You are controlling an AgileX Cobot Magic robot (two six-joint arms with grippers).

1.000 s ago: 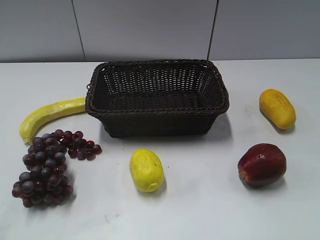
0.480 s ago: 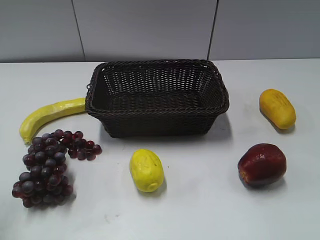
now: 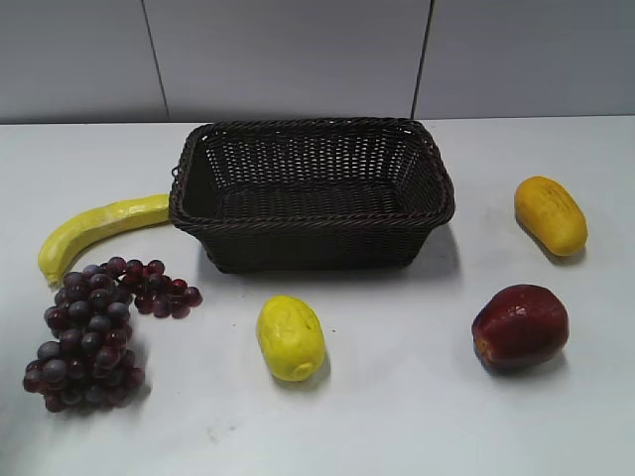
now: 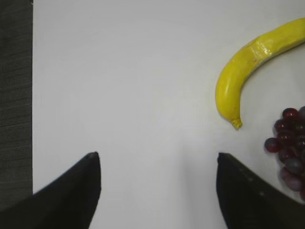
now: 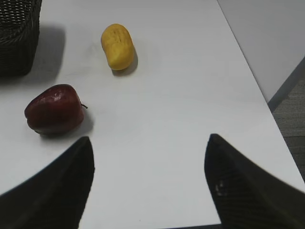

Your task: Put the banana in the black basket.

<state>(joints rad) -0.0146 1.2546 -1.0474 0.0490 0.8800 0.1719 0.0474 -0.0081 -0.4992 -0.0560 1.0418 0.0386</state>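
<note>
The banana (image 3: 94, 228), long, curved and pale yellow, lies on the white table just left of the black basket (image 3: 312, 220), one end close to the basket's left side. It also shows in the left wrist view (image 4: 248, 67) at the upper right. The basket is empty; its corner shows in the right wrist view (image 5: 16, 40). My left gripper (image 4: 157, 157) is open and empty over bare table, below and left of the banana. My right gripper (image 5: 148, 140) is open and empty near the table's right front. Neither gripper shows in the exterior view.
A bunch of dark grapes (image 3: 94, 332) lies in front of the banana, also in the left wrist view (image 4: 290, 148). A yellow lemon-like fruit (image 3: 290, 337), a red apple (image 3: 520, 325) and an orange-yellow oblong fruit (image 3: 550, 214) lie on the table. The table's right edge (image 5: 257, 81) is near.
</note>
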